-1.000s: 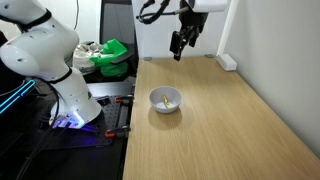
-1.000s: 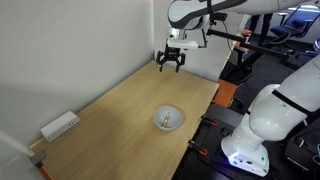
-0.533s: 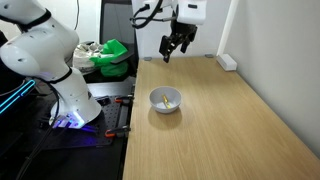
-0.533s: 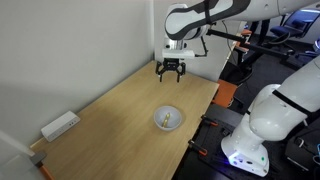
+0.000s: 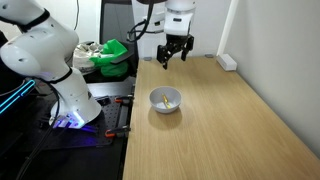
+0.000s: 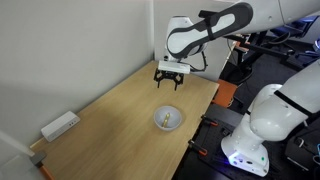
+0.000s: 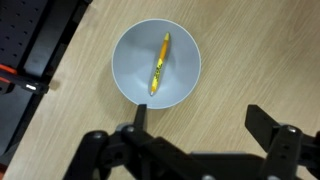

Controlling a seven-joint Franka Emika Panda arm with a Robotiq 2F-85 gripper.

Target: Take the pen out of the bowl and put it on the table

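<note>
The yellow pen (image 7: 160, 64) lies inside the white bowl (image 7: 130, 70) in the wrist view, dark tip toward the lower edge. The bowl stands on the tan wooden table (image 5: 220, 130) near its edge and shows in both exterior views (image 5: 166, 99) (image 6: 169, 118), with the pen a small yellow mark in it (image 5: 164, 99) (image 6: 162, 120). My gripper (image 5: 174, 54) (image 6: 169, 81) hangs open and empty well above the table, higher than the bowl and toward the table's far end. In the wrist view its open gripper (image 7: 200, 112) is just beside the bowl's rim.
A white box (image 5: 227, 62) (image 6: 60, 126) lies at the table's wall-side edge. The base of my own white arm (image 5: 50, 60) (image 6: 262, 120) stands beside the table. A green container (image 5: 112, 55) sits behind it. Black rails (image 7: 40, 50) run along the table edge.
The gripper has come lower and moved across the table's far end toward the bowl. It stays open. The bowl and pen have not moved.
</note>
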